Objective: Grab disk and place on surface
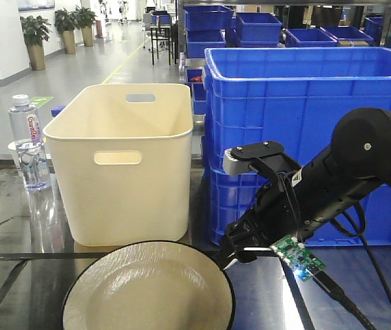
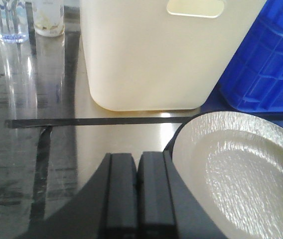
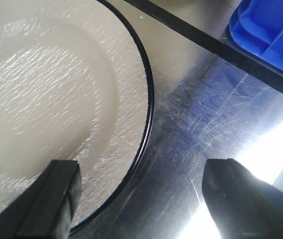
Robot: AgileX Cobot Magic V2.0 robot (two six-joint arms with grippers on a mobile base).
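Disk (image 1: pixel 147 289) flat on the surface (image 3: pixel 206 124), just before the cream bin (image 1: pixel 123 161) — bin's contents hidden. Right gripper (image 3: pixel 141 194) spread wide, well above its rim; left gripper (image 2: pixel 137 191) pressed closed, empty.

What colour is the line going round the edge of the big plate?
Black, a thin ring round the cream plate. It shows best in the right wrist view.

A warehouse or factory hall is indicated: blue crates (image 1: pixel 305 130) are stacked on shelving behind the cream bin (image 1: pixel 123 161).
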